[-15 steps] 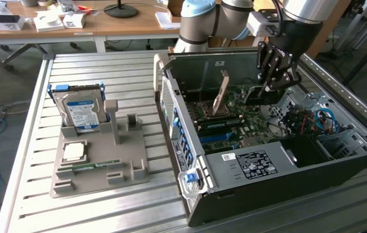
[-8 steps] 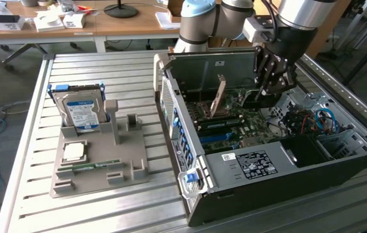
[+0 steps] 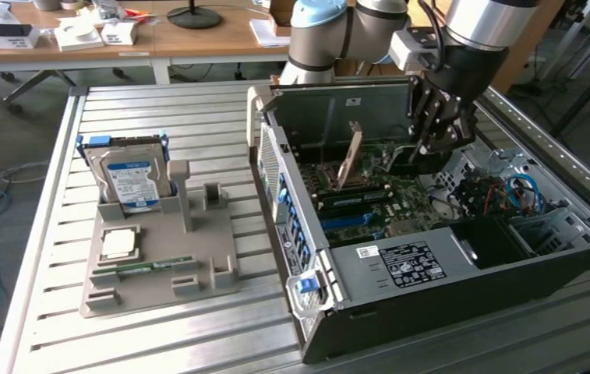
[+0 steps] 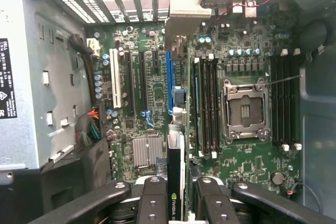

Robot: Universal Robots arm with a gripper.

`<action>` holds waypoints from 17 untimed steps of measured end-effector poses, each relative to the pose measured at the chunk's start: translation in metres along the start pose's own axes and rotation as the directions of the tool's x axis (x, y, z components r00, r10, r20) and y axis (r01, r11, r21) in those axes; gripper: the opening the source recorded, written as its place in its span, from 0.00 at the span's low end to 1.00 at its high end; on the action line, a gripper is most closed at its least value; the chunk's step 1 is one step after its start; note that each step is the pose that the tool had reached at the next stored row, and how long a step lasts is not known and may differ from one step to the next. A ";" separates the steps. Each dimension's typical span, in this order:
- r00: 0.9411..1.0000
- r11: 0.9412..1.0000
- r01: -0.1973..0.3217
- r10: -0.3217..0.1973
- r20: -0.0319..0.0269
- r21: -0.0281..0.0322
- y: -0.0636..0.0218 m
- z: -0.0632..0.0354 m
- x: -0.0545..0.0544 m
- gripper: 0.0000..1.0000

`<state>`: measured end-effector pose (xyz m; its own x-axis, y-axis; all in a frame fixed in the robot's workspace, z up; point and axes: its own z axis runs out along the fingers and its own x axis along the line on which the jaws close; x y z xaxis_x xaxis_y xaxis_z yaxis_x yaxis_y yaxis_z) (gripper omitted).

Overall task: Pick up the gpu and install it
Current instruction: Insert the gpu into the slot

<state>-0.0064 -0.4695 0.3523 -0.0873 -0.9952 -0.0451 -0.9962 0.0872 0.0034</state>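
The gpu (image 4: pixel 176 182), a thin dark card with a green logo, appears edge-on in the wrist view between my two black fingers (image 4: pixel 152 203). My gripper (image 4: pixel 176 205) is shut on it. The card stands upright over the motherboard, in line with the long blue slot (image 4: pixel 169 77); whether its edge touches the slot I cannot tell. In the exterior view my gripper (image 3: pixel 430 144) reaches down into the open computer case (image 3: pixel 399 261). A tan upright strip (image 3: pixel 352 156) stands just to its left in that view; whether it belongs to the gpu I cannot tell.
Memory slots (image 4: pixel 207 103) and the bare processor socket (image 4: pixel 245 109) lie beside the card. Case walls, cables (image 3: pixel 518 195) and the drive bay hem in the arm. A grey fixture (image 3: pixel 160 288) on the exterior view's left holds a hard drive (image 3: pixel 128 175), a chip (image 3: pixel 118 243) and a memory stick (image 3: pixel 154 265).
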 end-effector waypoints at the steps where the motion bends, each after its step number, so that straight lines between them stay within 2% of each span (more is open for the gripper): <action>1: 1.000 1.000 0.000 0.000 0.000 0.000 0.0000 0.0017 0.000 0.26; 12: 1.000 1.000 0.000 0.000 0.000 0.000 -0.0001 0.0213 0.001 0.26; 17: 1.000 1.000 0.000 0.000 0.000 0.000 -0.0001 0.0230 0.001 0.26</action>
<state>-0.0064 -0.4695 0.3292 -0.0873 -0.9952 -0.0447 -0.9962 0.0872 0.0036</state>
